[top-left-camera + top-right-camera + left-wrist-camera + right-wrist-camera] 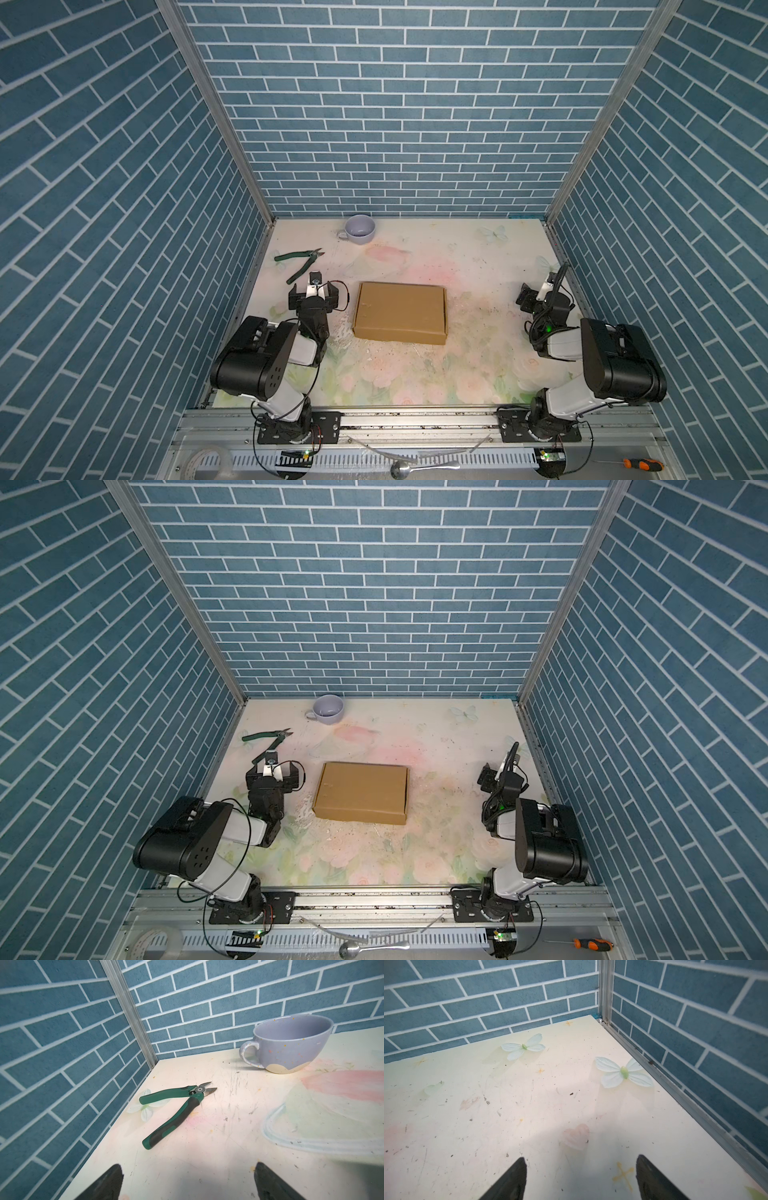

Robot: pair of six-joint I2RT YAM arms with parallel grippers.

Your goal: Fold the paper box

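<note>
The paper box (400, 312) lies closed on the middle of the table (478, 374), its lid flat and its walls up, so the folding looks finished or nearly so. The step in hand reads as letting go and standing clear.

The left gripper (314, 293) hangs just beside the box's left wall, not touching it. Its jaws are spread wide with nothing between them, as the left wrist view (188, 1178) confirms. The right gripper (536, 294) is well apart on the right, near the side wall, also spread and empty (580, 1165). To do this well, both arms should pull away without brushing the box, the left one most carefully. If the lid's near edge lifts, a gentle press from above should seat it.

The box's long axis runs left to right, almost square with the table's edges. Its broad lid faces up, and the seamed front wall faces the near side.

Farther on the left lie green pliers (299, 264), and a lilac cup (360, 228) stands by the far wall, both clear of the box.
</note>
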